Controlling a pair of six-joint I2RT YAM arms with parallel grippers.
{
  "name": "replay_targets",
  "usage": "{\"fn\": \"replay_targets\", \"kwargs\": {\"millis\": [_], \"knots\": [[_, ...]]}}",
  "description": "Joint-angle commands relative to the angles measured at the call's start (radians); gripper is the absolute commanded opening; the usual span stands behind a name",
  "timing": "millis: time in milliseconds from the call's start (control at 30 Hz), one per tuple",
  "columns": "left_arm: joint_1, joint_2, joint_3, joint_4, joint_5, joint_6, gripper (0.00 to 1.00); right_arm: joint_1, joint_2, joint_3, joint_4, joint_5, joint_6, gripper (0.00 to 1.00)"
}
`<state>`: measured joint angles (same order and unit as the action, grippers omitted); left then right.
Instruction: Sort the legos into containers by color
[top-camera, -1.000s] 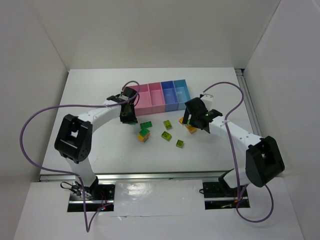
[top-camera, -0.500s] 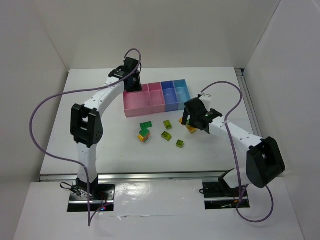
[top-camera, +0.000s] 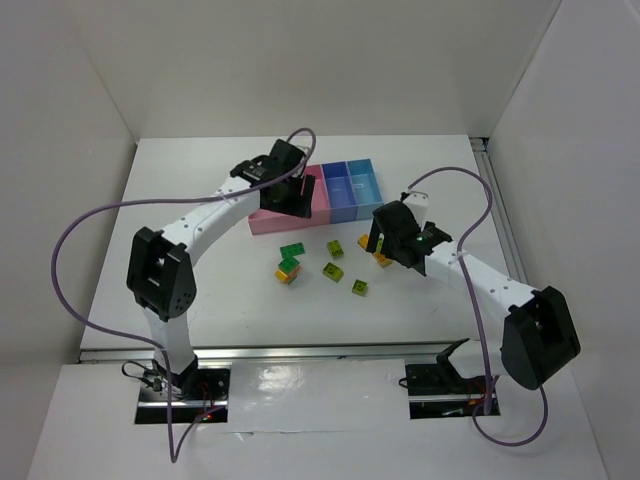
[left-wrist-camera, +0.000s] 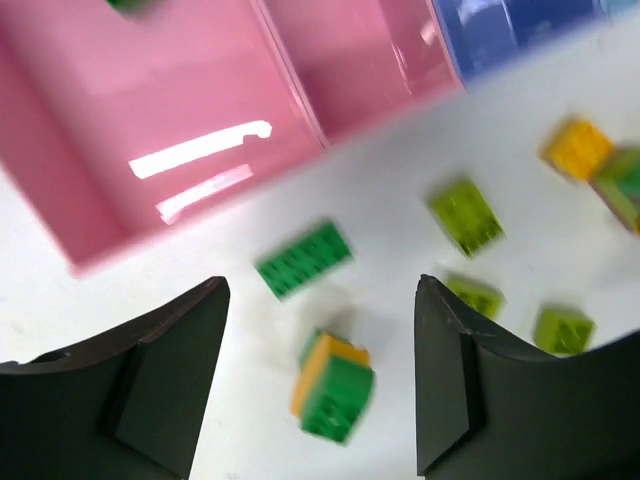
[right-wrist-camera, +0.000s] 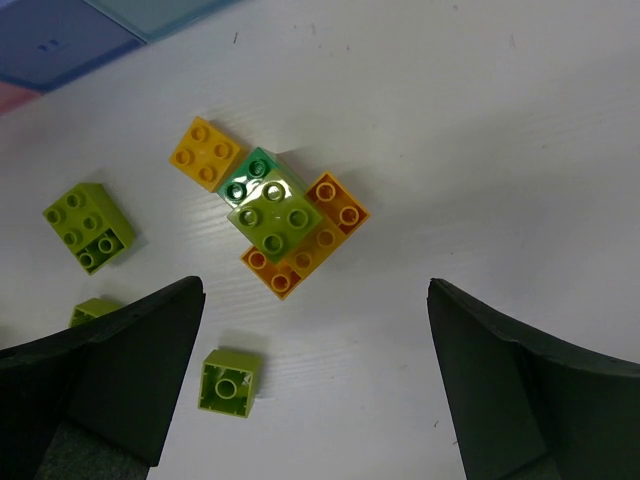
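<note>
On the white desk (top-camera: 190, 190) the left arm (top-camera: 215, 215) has made the biggest move. A second ago it reached down by the loose bricks. Then it swung to the far left end of the row of bins (top-camera: 262, 222), and it now hangs over the pink end. Its left pincer (left-wrist-camera: 320, 300) is spread apart and holds nothing. We take this as a drop just made, with the arm heading back for another brick. The right arm (top-camera: 470, 275) has barely shifted. Its right pincer (right-wrist-camera: 315, 290) hovers with fingers wide apart over a mixed stack (right-wrist-camera: 285, 220) of lime, dark green and orange bricks, nothing gripped.

The large pink bin (left-wrist-camera: 190, 110) shows a sliver of dark green at the top edge of the wrist view, probably one brick. We make out nothing in the second pink bin (left-wrist-camera: 370, 60), the purple-blue bin (top-camera: 337, 190) or the light blue bin (top-camera: 365, 185).

Most of the sorting remains. Lying on the desk in front of the bins are a flat green brick (left-wrist-camera: 303, 260), an orange-and-green pair (left-wrist-camera: 333, 385), a yellow brick (right-wrist-camera: 205, 152) and a few lime bricks (right-wrist-camera: 88, 225).
</note>
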<state>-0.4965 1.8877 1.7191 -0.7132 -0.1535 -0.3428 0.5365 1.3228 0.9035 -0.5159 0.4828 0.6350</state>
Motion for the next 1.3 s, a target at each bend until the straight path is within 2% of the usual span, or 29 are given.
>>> {"fn": "replay_targets", "kwargs": {"millis": [0, 67, 133, 167, 367, 700, 900, 1000, 1100, 1133, 1200, 1267], "knots": [[-0.013, -0.036, -0.113, -0.046, 0.049, -0.086, 0.77, 0.016, -0.043, -0.025, 0.042, 0.022, 0.014, 1.00], [-0.065, -0.036, -0.162, -0.037, -0.015, -0.251, 0.77, 0.016, -0.034, -0.025, 0.042, 0.022, 0.014, 1.00], [-0.103, -0.027, -0.173, -0.037, -0.116, -0.332, 0.90, 0.016, -0.019, -0.011, 0.033, 0.022, 0.003, 1.00], [-0.126, -0.013, -0.173, -0.037, -0.135, -0.396, 0.92, 0.016, -0.007, -0.002, 0.033, 0.022, 0.003, 1.00], [-0.126, 0.083, -0.129, -0.052, -0.126, -0.424, 0.92, 0.016, -0.017, 0.008, 0.020, 0.011, -0.006, 1.00], [-0.103, 0.183, -0.161, -0.028, -0.138, -0.483, 0.92, 0.016, -0.036, -0.020, 0.016, 0.022, -0.006, 1.00], [-0.083, 0.206, -0.182, -0.006, -0.129, -0.504, 0.79, 0.016, -0.036, -0.031, 0.025, 0.002, -0.006, 1.00], [-0.073, 0.215, -0.182, 0.009, -0.129, -0.504, 0.77, 0.016, -0.025, -0.031, 0.025, 0.013, -0.006, 1.00], [-0.073, 0.215, -0.182, 0.009, -0.118, -0.495, 0.64, 0.016, -0.016, -0.031, 0.025, 0.013, -0.006, 1.00], [-0.073, 0.190, -0.182, 0.009, -0.109, -0.495, 0.53, 0.016, -0.016, -0.022, 0.025, 0.013, -0.006, 1.00], [-0.073, 0.156, -0.182, 0.009, -0.109, -0.495, 0.42, 0.016, -0.016, -0.021, 0.025, 0.013, -0.006, 1.00], [-0.073, 0.072, -0.208, 0.009, -0.149, -0.495, 0.39, 0.016, -0.016, -0.021, 0.025, 0.013, -0.006, 1.00]]}}
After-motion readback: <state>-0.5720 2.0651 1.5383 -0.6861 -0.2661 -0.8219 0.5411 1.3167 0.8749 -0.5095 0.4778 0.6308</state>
